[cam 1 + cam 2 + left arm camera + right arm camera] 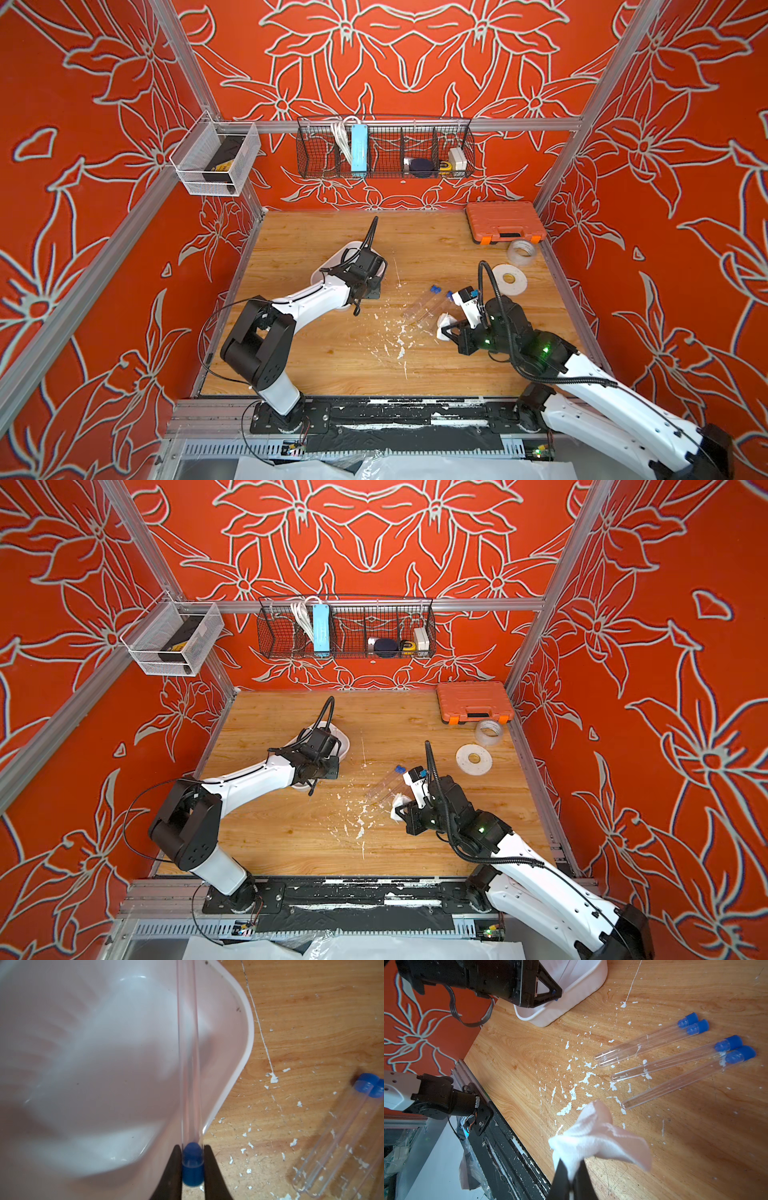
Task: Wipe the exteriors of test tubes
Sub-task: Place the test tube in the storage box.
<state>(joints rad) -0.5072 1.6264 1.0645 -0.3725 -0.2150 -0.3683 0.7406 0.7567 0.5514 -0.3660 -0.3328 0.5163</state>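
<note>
Hanging over the white tub (247, 1028), the left end effector (192, 1148) grasps one test tube (188, 1053) by its blue cap (192, 1169). The tube's long axis runs straight ahead and its far end is cut off. Four more tubes (675, 1059) lie diagonally toward the table's (529, 1053) right edge, nearer the right end effector (571, 1164), which is clenched on tissue (591, 1138).

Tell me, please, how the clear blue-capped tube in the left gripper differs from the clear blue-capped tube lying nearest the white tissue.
The held tube is pinched at its blue cap by the left gripper's fingers, off the wooden table; the lying tube rests flat on it, untouched. The held tube reaches over the white plastic tub; the lying tube sits beside three more tubes amid white flakes. Both are slender, clear and blue-capped.
</note>
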